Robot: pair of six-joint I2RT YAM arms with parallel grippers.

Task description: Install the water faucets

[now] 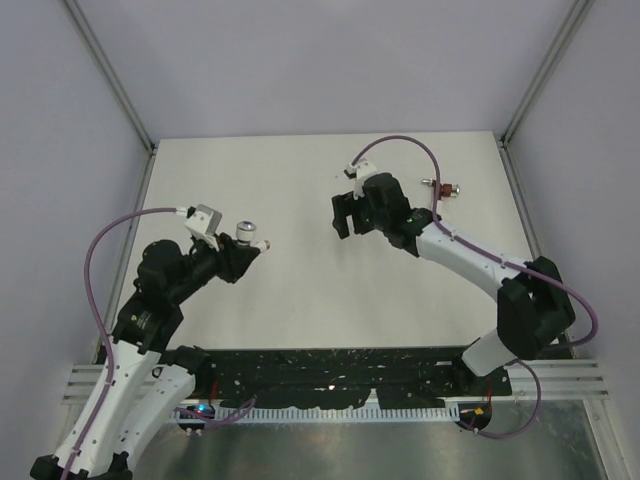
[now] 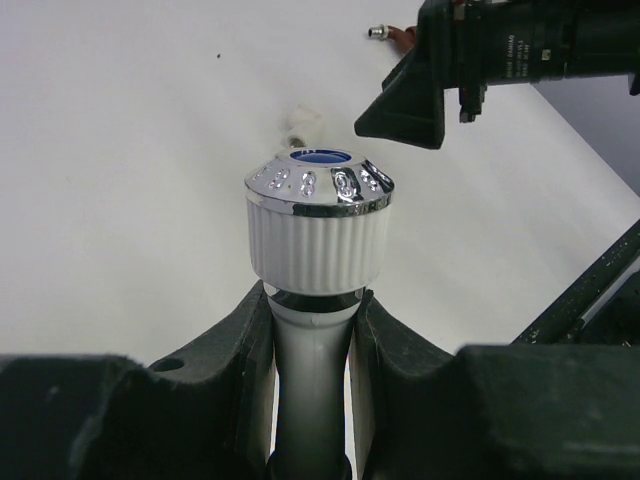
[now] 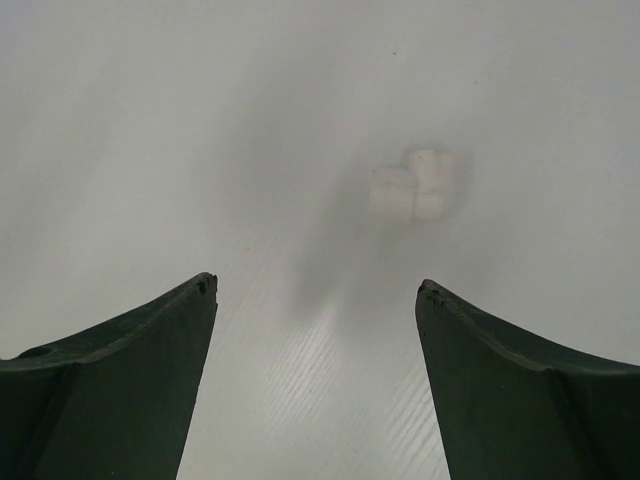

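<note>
My left gripper point(image 1: 250, 250) point(image 2: 312, 300) is shut on the stem of the white faucet point(image 2: 318, 225), held above the table with its silvery blue-dotted knob point(image 1: 246, 233) pointing away from the wrist. The dark red faucet point(image 1: 443, 188) lies on the table at the far right; the left wrist view shows its metal tip point(image 2: 378, 32) and part of its red body. My right gripper point(image 1: 345, 215) point(image 3: 317, 285) is open and empty, hovering over the table's middle back. The plain white elbow fitting point(image 3: 412, 183) lies on the table just beyond its fingertips, and also shows in the left wrist view point(image 2: 300, 122).
The white table point(image 1: 300, 290) is walled by a frame with grey posts point(image 1: 112, 85). A black slotted rail point(image 1: 320, 375) runs along the near edge by the arm bases. The right arm's body point(image 2: 500, 45) hangs over the table beyond the white faucet.
</note>
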